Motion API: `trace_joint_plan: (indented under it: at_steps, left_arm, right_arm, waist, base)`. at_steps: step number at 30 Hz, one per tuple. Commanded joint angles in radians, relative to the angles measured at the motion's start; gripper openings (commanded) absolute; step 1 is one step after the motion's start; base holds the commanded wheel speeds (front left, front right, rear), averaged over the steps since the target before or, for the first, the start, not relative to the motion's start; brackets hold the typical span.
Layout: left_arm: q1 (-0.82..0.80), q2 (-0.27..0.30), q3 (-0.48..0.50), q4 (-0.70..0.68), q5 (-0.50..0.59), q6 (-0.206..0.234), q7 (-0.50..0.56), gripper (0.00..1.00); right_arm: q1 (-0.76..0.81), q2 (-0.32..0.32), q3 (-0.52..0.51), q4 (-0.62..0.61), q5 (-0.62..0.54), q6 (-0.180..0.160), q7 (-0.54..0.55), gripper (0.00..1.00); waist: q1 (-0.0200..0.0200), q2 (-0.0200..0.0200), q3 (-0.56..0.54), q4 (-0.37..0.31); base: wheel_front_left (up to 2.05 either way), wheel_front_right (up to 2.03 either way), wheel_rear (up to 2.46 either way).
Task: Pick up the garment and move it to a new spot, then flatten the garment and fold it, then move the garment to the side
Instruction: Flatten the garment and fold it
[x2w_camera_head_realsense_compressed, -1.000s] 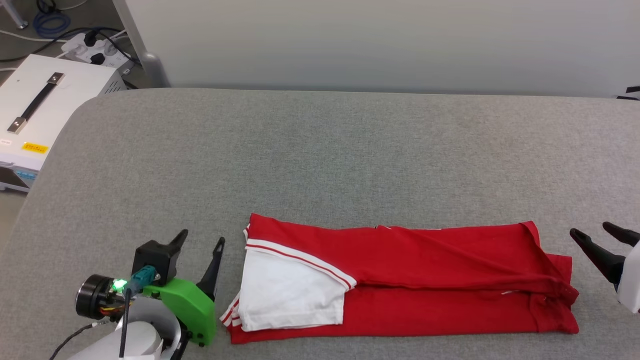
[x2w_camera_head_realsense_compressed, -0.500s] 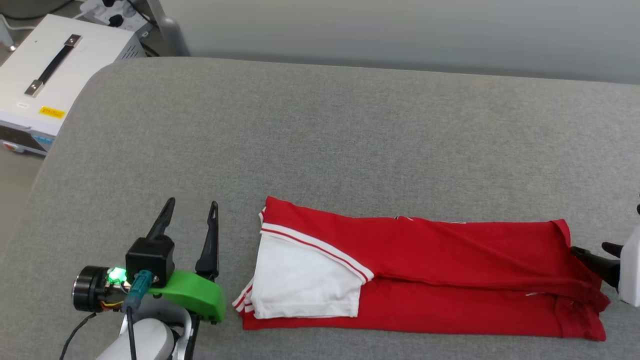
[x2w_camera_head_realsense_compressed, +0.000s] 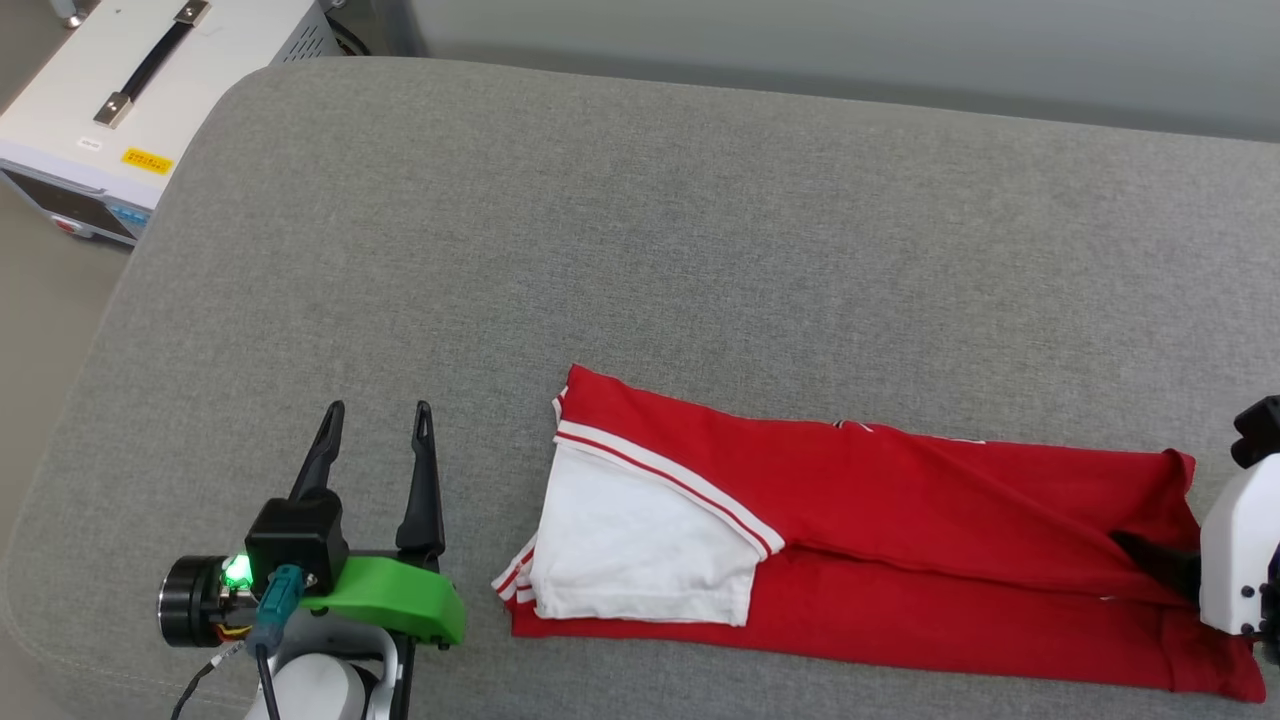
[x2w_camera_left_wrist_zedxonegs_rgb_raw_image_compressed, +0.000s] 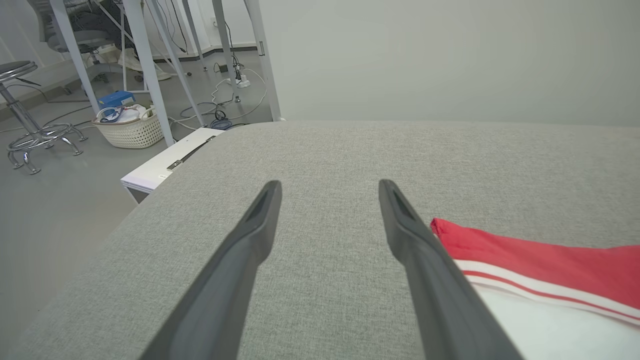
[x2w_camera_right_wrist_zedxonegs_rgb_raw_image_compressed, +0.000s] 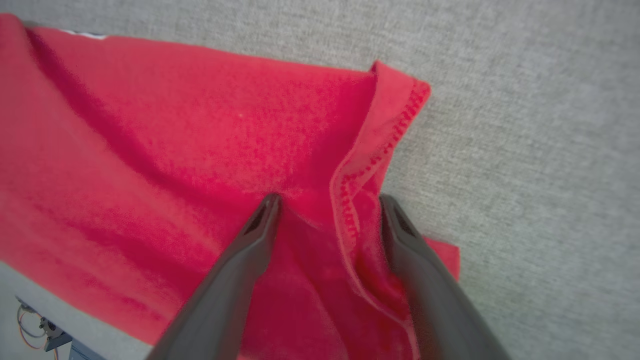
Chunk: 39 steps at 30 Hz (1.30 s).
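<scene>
1. The garment (x2w_camera_head_realsense_compressed: 900, 560) is lying on the grey surface (x2w_camera_head_realsense_compressed: 640, 250), folded into a long strip; folding seems underway.
2. The left end effector (x2w_camera_head_realsense_compressed: 379, 410) is standing wide open and empty, just beside the sleeve (x2w_camera_head_realsense_compressed: 640, 560).
3. The right end effector (x2w_camera_right_wrist_zedxonegs_rgb_raw_image_compressed: 330, 197) is straddling the hem (x2w_camera_right_wrist_zedxonegs_rgb_raw_image_compressed: 346, 200), spread wide and gripping nothing; closing there probably comes next.

We list the garment (x2w_camera_head_realsense_compressed: 900, 560): red body, white sleeve (x2w_camera_head_realsense_compressed: 640, 560), white-and-red striped trim (x2w_camera_head_realsense_compressed: 670, 478).
We list the counter (x2w_camera_head_realsense_compressed: 640, 250): plain mid-grey woven cloth.
Equipment box (x2w_camera_head_realsense_compressed: 200, 90): white, with a black handle (x2w_camera_head_realsense_compressed: 150, 62) and a yellow label (x2w_camera_head_realsense_compressed: 147, 160).
Left gripper (x2w_camera_head_realsense_compressed: 378, 410): we note black jaws on a bright green bracket (x2w_camera_head_realsense_compressed: 390, 595).
Right gripper (x2w_camera_right_wrist_zedxonegs_rgb_raw_image_compressed: 330, 197): dark grey jaws.
Basket (x2w_camera_left_wrist_zedxonegs_rgb_raw_image_compressed: 131, 131): cream.
</scene>
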Motion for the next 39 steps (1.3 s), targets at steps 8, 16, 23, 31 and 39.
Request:
trace_joint_plan:
  at_steps: [8, 16, 23, 31, 39]
  left_arm:
    - [0.05, -0.105, 0.116, 0.015, 0.122, -0.069, -0.006, 1.0]
    - [0.076, -0.165, 0.17, 0.037, 0.206, -0.115, -0.006, 1.0]
    - [0.099, -0.193, 0.208, 0.042, 0.254, -0.151, -0.006, 1.0]
    - [0.124, -0.212, 0.238, 0.042, 0.29, -0.178, -0.006, 1.0]
    - [0.148, -0.227, 0.246, 0.043, 0.316, -0.203, -0.006, 1.0]
  right_arm:
    - [0.012, 0.048, 0.123, 0.041, 0.014, 0.007, -0.007, 1.0]
    - [-0.002, 0.033, 0.154, 0.115, -0.019, 0.007, -0.051, 0.0]
    - [-0.018, 0.01, 0.12, 0.139, -0.006, 0.007, -0.132, 0.0]
    - [0.008, -0.071, 0.051, 0.21, 0.011, 0.007, -0.186, 0.0]
    - [0.06, -0.13, -0.025, 0.265, 0.055, 0.007, -0.211, 0.0]
  waist:
    - [0.0, 0.0, 0.001, -0.01]
    - [0.0, 0.0, -0.016, -0.026]
    - [0.0, 0.0, -0.051, -0.047]
    - [0.0, 0.0, -0.095, -0.063]
    - [0.0, 0.0, -0.12, -0.081]
  base:
    - [0.0, 0.0, 0.0]
    - [0.0, 0.0, 0.0]
    - [0.0, 0.0, 0.0]
    - [0.0, 0.0, 0.0]
    - [0.0, 0.0, 0.0]
